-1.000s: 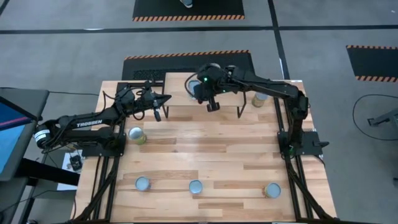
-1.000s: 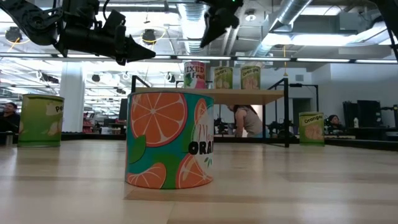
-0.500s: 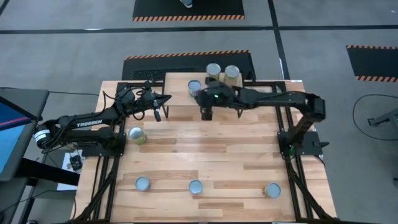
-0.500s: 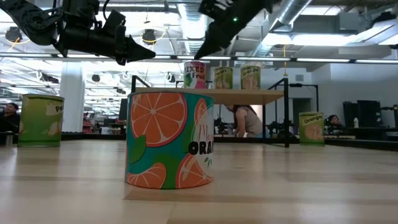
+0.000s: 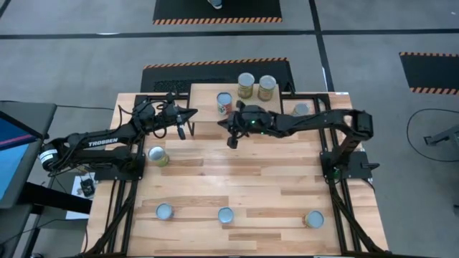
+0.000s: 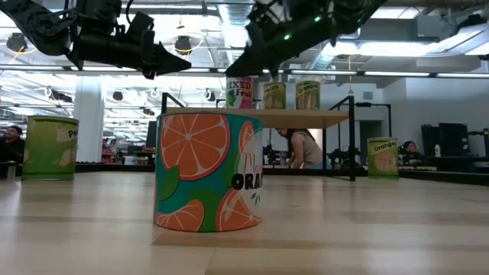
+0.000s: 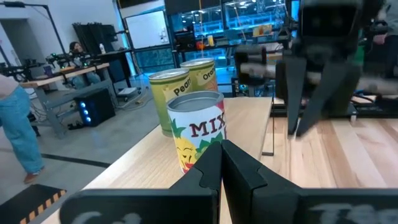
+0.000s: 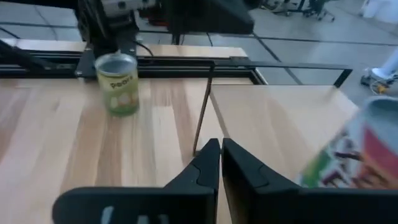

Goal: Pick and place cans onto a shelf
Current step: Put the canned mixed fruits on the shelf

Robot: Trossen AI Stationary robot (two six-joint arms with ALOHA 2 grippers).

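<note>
The shelf [image 5: 208, 97] stands at the table's far middle. It carries three cans: a mixed-fruit can [image 5: 224, 102] at its front, and a pears can [image 5: 246, 84] and an orange can [image 5: 267, 87] at its back. My right gripper [image 5: 231, 141] is shut and empty, in front of the shelf's near edge, over the table. My left gripper [image 5: 188, 113] is shut and empty, in the air just left of the shelf. In the left wrist view the mixed-fruit can [image 7: 198, 127] stands ahead of the shut fingers [image 7: 221, 152].
Loose cans stand on the table: a pears can [image 5: 157, 155] at the left, several along the near edge [image 5: 164, 211] [image 5: 225, 215] [image 5: 313, 218], and one [image 5: 301, 110] right of the shelf. The shelf's thin black leg [image 8: 202, 106] stands close ahead of my right gripper.
My right gripper has drawn back from over the shelf toward the table's near edge and a little left, coming lower and tipping up toward level. The three cans on the shelf, partly hidden by it before, now show in full and have not moved.
</note>
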